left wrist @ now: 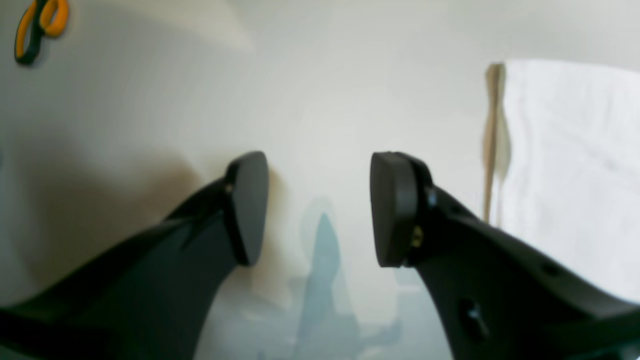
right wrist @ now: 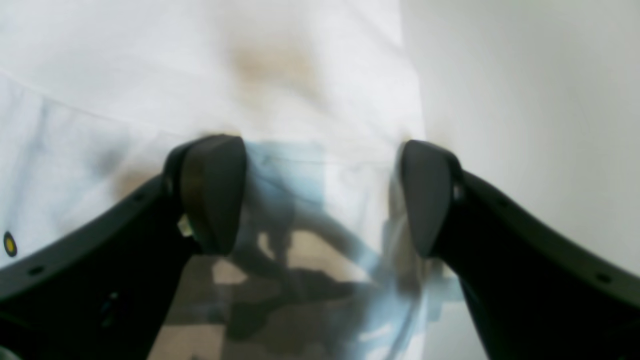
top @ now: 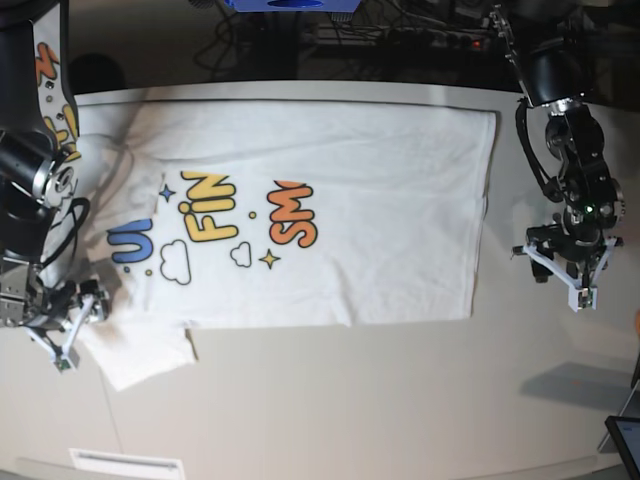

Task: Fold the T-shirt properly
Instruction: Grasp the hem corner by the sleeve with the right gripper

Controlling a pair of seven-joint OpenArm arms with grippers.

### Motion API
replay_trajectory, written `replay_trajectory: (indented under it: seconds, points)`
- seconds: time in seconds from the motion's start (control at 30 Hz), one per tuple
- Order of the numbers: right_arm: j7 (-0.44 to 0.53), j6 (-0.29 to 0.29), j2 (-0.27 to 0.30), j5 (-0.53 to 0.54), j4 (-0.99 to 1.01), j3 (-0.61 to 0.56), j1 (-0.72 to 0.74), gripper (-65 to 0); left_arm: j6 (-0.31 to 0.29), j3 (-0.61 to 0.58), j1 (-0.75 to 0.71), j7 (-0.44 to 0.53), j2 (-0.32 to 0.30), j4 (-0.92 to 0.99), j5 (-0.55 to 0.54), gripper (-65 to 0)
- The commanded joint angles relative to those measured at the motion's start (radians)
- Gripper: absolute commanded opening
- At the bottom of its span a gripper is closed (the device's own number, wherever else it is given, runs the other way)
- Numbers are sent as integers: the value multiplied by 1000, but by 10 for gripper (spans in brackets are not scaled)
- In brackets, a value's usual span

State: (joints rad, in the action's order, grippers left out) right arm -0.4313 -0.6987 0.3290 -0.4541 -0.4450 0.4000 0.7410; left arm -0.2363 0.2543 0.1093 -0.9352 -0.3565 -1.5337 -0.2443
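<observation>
The bench point(top: 350, 400) carries the T-shirt point(top: 380, 210) partly folded, its far side turned over the print, one sleeve point(top: 135, 355) sticking out at its near edge. One fold looks made already — this reads as the approach. The right gripper point(top: 68, 335) hangs over that sleeve, jaws wide apart; the left gripper point(top: 578, 280) waits beside the hem, jaws apart and empty. Next: pinch the sleeve.

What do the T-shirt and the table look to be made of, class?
T-shirt: soft, matte white knit fabric, probably cotton; it lies limp with soft wrinkles, and its coloured letters look printed on. Table: hard, smooth, off-white top, perhaps laminate or painted board; the left wrist view shows faint reflections on it, so it is slightly glossy.
</observation>
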Motion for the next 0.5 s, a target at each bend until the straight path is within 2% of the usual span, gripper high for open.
replay_trajectory:
  seconds: [0.0,0.23,0.37,0.47]
  points:
    - [21,1,11,4,-2,3,32,-181,7,1,10,20,-26,-23,1,-326]
    - [12,1,11,4,-22,1,33,-181,7,7,5,20,-29,-15,1,-326]
    - [-56,1,11,4,-110,0,35,-181,7,4,5,20,-29,-15,1,-326]
    - [-67,1,17,2,-154,-3,35,-181,7,1,7,20,-28,-20,1,-326]
